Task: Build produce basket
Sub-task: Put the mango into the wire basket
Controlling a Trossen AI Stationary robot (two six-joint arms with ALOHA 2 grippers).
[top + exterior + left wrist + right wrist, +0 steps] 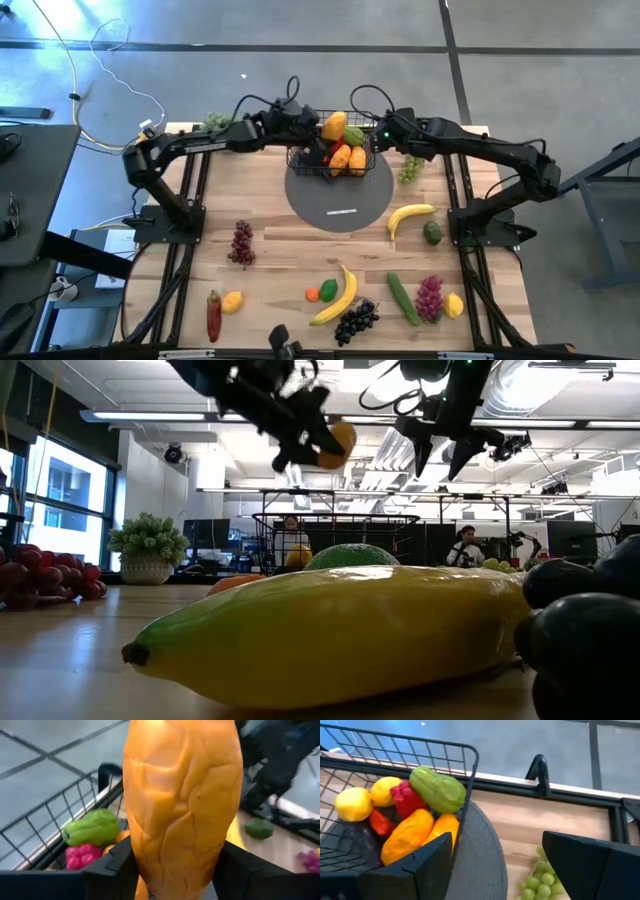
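Observation:
The black wire basket (318,158) stands on a grey round mat (340,200) at the table's far middle. It holds lemons (352,804), a green pepper (437,789), red pieces and orange pieces. My left gripper (325,128) hovers over the basket's far rim, shut on a wrinkled orange fruit (182,795). My right gripper (385,135) hangs open just right of the basket, with nothing between its fingers (430,865). In the low view both grippers are high above the basket, the left gripper (305,445) with the fruit (338,442) and the right gripper (445,455). My left gripper pinches the orange fruit between its two fingers, by the two sides of its near end (137,855). The fingers come from the table's left, slanting down, and lie along the fruit. The fruit sticks out past the fingertips, lifted clear above the basket.
Loose produce lies on the near half of the table: a banana (410,213), an avocado (432,233), purple grapes (241,243), a second banana (338,297), black grapes (356,320) and a cucumber (403,297). A leafy bunch (215,122) sits far left.

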